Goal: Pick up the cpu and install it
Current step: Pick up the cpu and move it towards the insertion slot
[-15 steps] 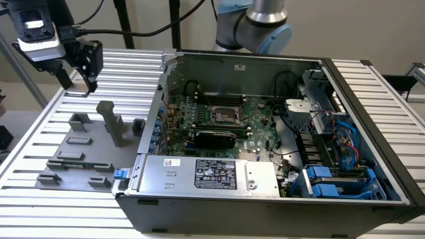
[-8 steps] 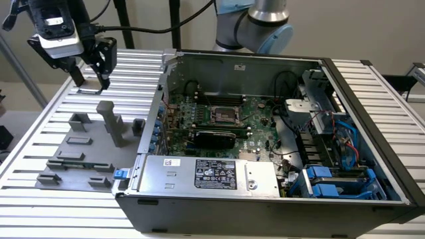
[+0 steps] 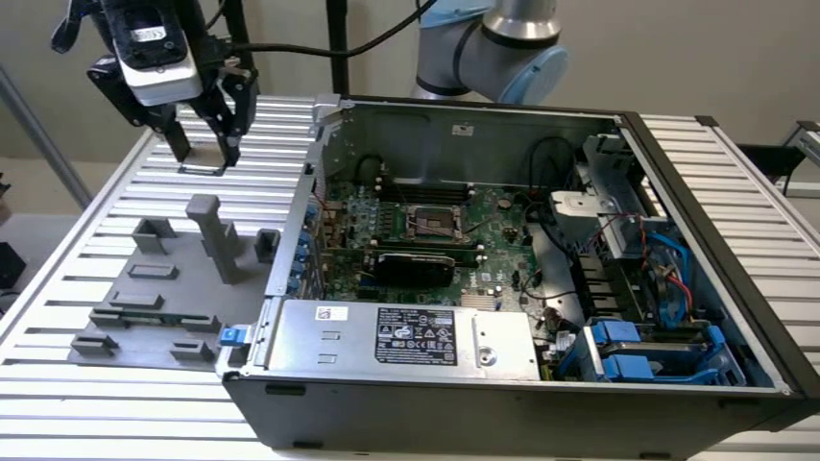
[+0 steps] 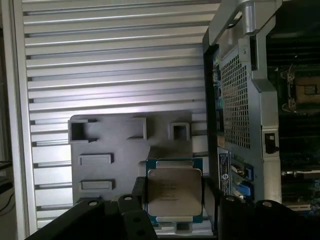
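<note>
The cpu (image 4: 174, 192), grasped in the gripper (image 3: 205, 165), over the slatted table (image 4: 115, 65) beside the case wall (image 4: 240, 100).

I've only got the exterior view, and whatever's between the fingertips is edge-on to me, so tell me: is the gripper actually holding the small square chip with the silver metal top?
Observer: Yes. In the wrist view the small flat square cpu with the silvery-white metal top sits between the black fingers of the gripper, one finger at each side.
Operator: Which face is turned toward the wrist camera?
Observer: The silvery-white top, with dark printing on it. A green border shows around it.
</note>
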You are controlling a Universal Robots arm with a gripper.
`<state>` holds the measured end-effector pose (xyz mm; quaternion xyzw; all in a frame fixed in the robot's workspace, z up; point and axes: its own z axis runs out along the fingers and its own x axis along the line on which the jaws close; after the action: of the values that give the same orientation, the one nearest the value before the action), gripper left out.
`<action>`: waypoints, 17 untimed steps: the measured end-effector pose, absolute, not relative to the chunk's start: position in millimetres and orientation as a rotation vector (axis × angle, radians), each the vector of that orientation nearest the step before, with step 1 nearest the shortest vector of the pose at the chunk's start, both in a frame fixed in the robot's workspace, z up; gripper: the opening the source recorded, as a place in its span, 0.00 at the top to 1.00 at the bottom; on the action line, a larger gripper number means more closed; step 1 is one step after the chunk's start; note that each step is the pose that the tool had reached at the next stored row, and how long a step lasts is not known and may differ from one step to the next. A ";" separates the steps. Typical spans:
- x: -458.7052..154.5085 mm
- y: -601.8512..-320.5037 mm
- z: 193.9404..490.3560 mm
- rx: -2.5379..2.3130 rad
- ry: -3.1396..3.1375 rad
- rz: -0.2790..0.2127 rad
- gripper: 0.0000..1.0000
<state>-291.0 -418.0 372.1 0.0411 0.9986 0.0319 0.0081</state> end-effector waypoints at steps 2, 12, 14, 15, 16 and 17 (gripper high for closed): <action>-283.6 -417.5 373.3 0.129 3.121 0.105 0.45; -242.3 -415.0 377.8 0.129 3.121 0.127 0.45; -233.6 -414.5 378.4 0.129 3.121 0.131 0.45; -229.1 -414.2 378.5 0.129 3.121 0.133 0.45; -224.6 -414.0 378.7 0.129 3.121 0.135 0.45; -219.8 -413.7 378.8 0.129 3.121 0.137 0.45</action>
<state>-219.8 -413.7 378.8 0.0412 0.9982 0.0437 0.0076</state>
